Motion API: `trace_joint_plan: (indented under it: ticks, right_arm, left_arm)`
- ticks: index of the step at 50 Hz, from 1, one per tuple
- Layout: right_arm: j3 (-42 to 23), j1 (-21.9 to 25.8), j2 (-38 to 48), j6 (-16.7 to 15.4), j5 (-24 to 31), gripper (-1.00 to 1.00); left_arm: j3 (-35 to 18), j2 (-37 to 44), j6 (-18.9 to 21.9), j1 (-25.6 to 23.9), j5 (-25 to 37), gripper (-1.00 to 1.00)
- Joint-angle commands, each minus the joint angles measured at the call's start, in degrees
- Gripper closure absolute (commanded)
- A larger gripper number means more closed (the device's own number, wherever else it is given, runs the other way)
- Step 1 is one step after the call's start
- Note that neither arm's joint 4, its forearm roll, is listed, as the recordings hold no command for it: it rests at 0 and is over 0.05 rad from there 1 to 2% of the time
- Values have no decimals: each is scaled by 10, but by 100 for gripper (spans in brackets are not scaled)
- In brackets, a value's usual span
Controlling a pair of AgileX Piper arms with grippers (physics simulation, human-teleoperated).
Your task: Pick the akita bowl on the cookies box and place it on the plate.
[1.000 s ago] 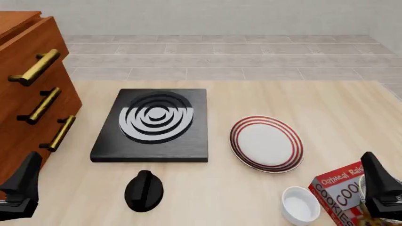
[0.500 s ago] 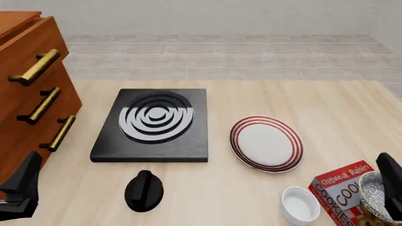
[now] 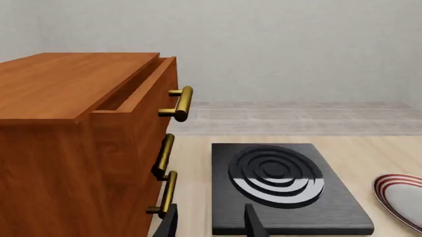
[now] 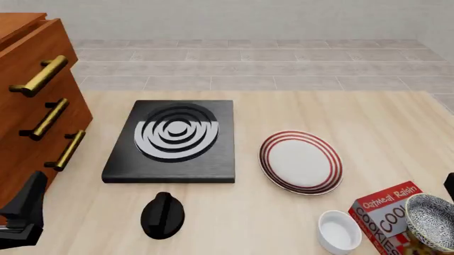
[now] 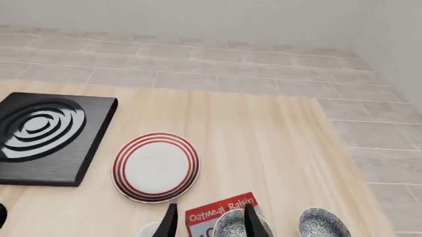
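The akita bowl (image 4: 431, 220), dark with white speckles, sits on the red cookies box (image 4: 383, 215) at the near right corner of the table. In the right wrist view the same bowl (image 5: 231, 224) rests on the box (image 5: 221, 210), partly behind one finger. My right gripper (image 5: 211, 224) is open above it and holds nothing; in the front view only a dark sliver of it (image 4: 450, 186) shows at the right edge. The red-ringed plate (image 4: 301, 161) lies bare left of and beyond the box. My left gripper (image 3: 211, 224) is open and empty by the drawers.
A plain white small bowl (image 4: 339, 231) stands left of the box. A second speckled bowl (image 5: 323, 223) lies right of the box. The black stove (image 4: 174, 139) and a black knob (image 4: 163, 214) are centre-left. A wooden drawer cabinet (image 4: 35, 106) fills the left side.
My right gripper has drawn off to the right, almost out of the front view, uncovering the akita bowl on the box. The left arm has stayed still.
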Motion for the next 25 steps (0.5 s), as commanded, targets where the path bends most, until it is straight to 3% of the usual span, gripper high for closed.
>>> trace_joint_plan:
  ticks: [1, 7, 12, 25]
  right_arm:
    - [-12, -1, 16, -24, 55, -100]
    - [-7, -35, 29, -34, 55, -100]
    - [-11, -37, 30, -52, 60, -100]
    - [13, -51, 40, -54, 52, -100]
  left_arm:
    - [0, 0, 0, 0, 0, -100]
    - [0, 0, 0, 0, 0, -100]
    - [0, 0, 0, 0, 0, -100]
    - [0, 0, 0, 0, 0, -100]
